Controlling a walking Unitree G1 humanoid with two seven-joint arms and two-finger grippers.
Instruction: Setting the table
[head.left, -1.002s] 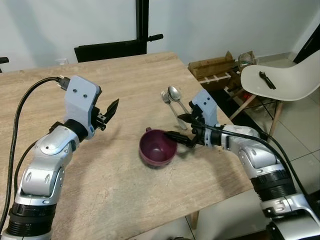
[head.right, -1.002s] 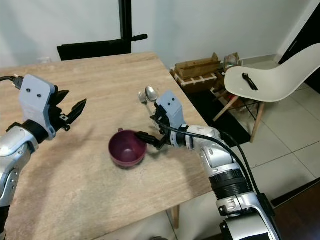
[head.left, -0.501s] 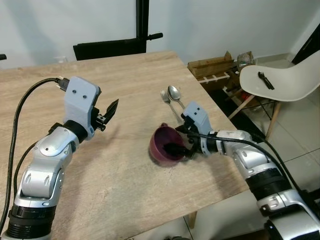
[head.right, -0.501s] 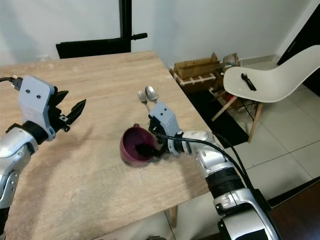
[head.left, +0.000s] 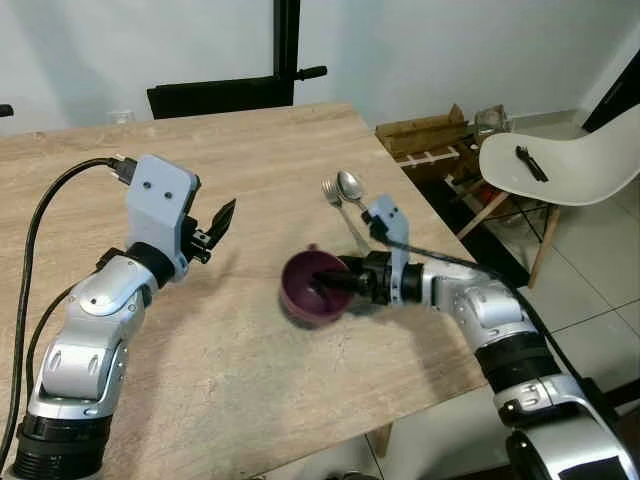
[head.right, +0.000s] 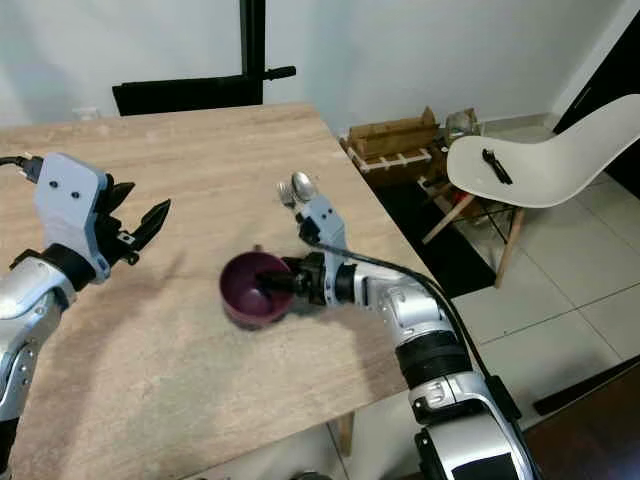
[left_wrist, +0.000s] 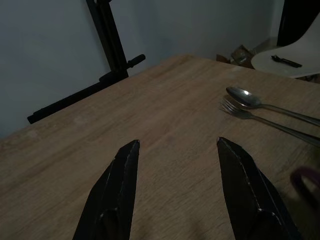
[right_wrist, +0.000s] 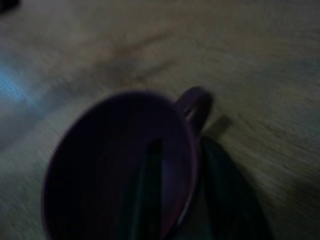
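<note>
The right gripper (head.left: 338, 281) pinches the rim of the round maroon ceramic cup (head.left: 312, 289), now tipped and dragged leftward from the steel spoon (head.left: 350, 186) and fork (head.left: 333, 196) beyond it; repositioning looks underway. The left gripper (head.left: 213, 226) hovers left of the cup, fingers spread.

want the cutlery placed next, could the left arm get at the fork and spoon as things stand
Probably yes. The left gripper hovers open over bare table, and the purple cup and the right gripper clamped on its rim sit clear of the way to the fork and spoon.
</note>
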